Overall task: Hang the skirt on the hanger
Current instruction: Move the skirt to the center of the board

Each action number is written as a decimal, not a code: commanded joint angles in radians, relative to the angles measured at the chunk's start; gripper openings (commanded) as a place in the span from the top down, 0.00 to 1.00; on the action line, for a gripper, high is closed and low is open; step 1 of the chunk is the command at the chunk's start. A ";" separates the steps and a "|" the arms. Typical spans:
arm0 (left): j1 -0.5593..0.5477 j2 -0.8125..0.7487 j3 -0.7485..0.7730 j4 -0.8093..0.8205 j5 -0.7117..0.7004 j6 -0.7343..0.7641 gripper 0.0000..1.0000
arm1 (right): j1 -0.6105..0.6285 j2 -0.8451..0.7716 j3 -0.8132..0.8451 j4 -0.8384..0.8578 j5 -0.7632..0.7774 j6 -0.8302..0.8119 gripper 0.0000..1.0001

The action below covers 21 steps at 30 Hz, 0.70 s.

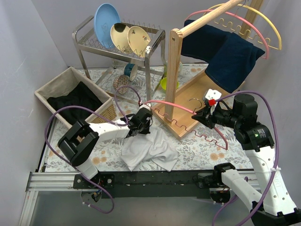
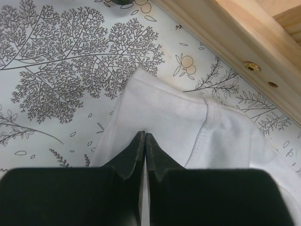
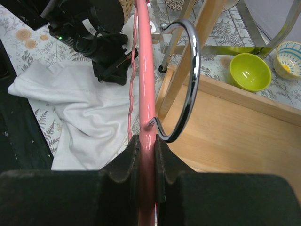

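skirt [image 1: 150, 150] likely light, limp; take waistband edge | left jaws clenched at its edge, hold unsure | right jaws grasping hanger [image 3: 144, 84]

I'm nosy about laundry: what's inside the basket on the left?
The basket holds crumpled black cloth that fills most of it. Anything lying beneath that cloth, and the basket's bottom, is covered and cannot be seen.
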 commanded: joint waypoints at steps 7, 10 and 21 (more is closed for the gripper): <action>-0.005 -0.111 -0.049 0.035 -0.140 -0.047 0.55 | -0.008 -0.013 0.001 0.046 -0.031 0.010 0.99; -0.005 -0.034 -0.015 0.006 -0.120 -0.055 0.56 | -0.008 -0.015 0.000 0.044 -0.030 0.010 0.99; -0.005 0.034 0.027 -0.007 -0.085 -0.037 0.93 | -0.009 -0.018 -0.011 0.041 -0.028 0.006 0.99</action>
